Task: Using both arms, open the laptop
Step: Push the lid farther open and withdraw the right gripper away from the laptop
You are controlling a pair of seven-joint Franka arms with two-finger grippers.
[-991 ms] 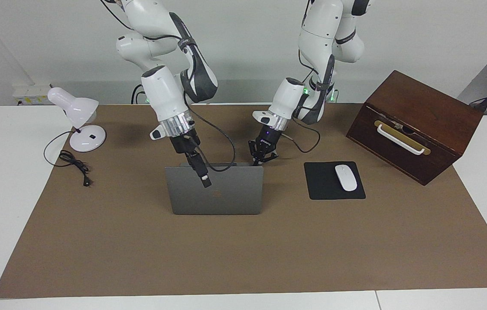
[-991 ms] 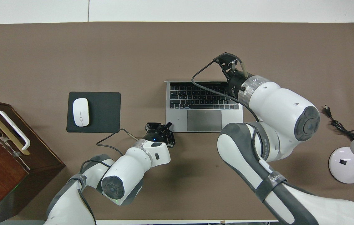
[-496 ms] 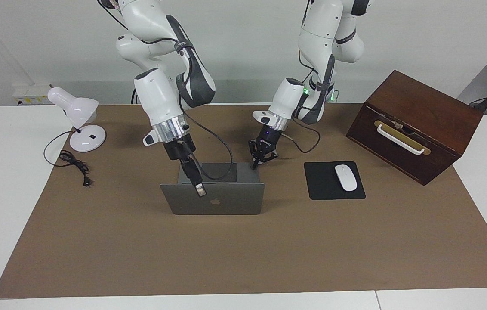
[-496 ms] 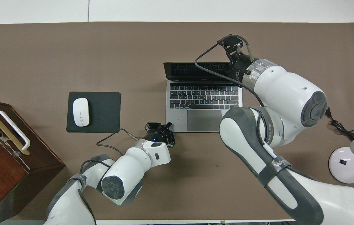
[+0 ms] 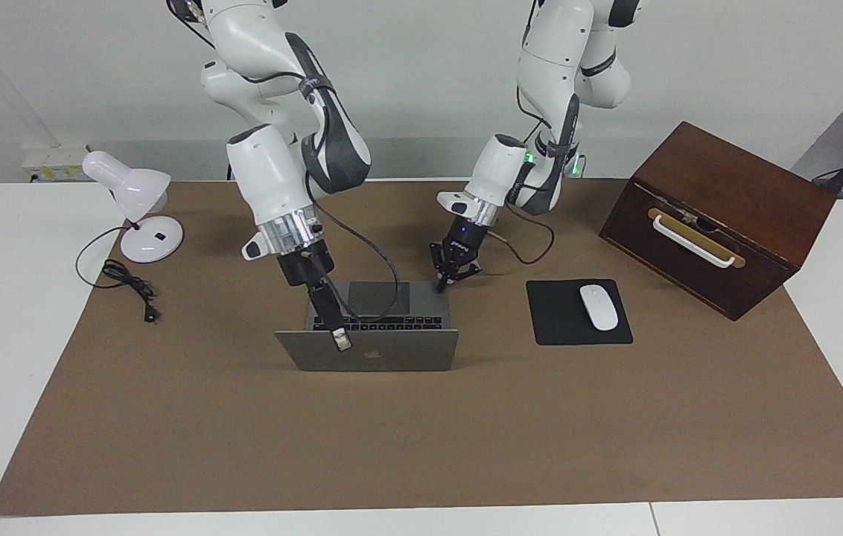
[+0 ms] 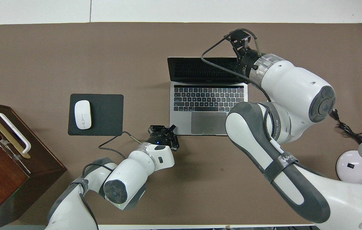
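Note:
The silver-grey laptop [image 5: 392, 359] [image 6: 208, 105] stands open on the brown mat, its lid tilted away from the robots past upright, with the keyboard and trackpad showing. My right gripper [image 5: 340, 339] [image 6: 241, 37] is at the lid's top edge, toward the right arm's end, touching it. My left gripper [image 5: 456, 275] [image 6: 163, 131] is open and points down at the base's corner nearest the robots, toward the left arm's end, its tip on or just above that corner.
A black mouse pad [image 5: 555, 327] with a white mouse [image 5: 598, 307] lies beside the laptop toward the left arm's end. A brown wooden box [image 5: 719, 216] stands past it. A white desk lamp [image 5: 140, 212] and its cord lie toward the right arm's end.
The lid has swung from about upright to tilted back, away from the robots. My right gripper followed its top edge. The left gripper stayed at the base corner.

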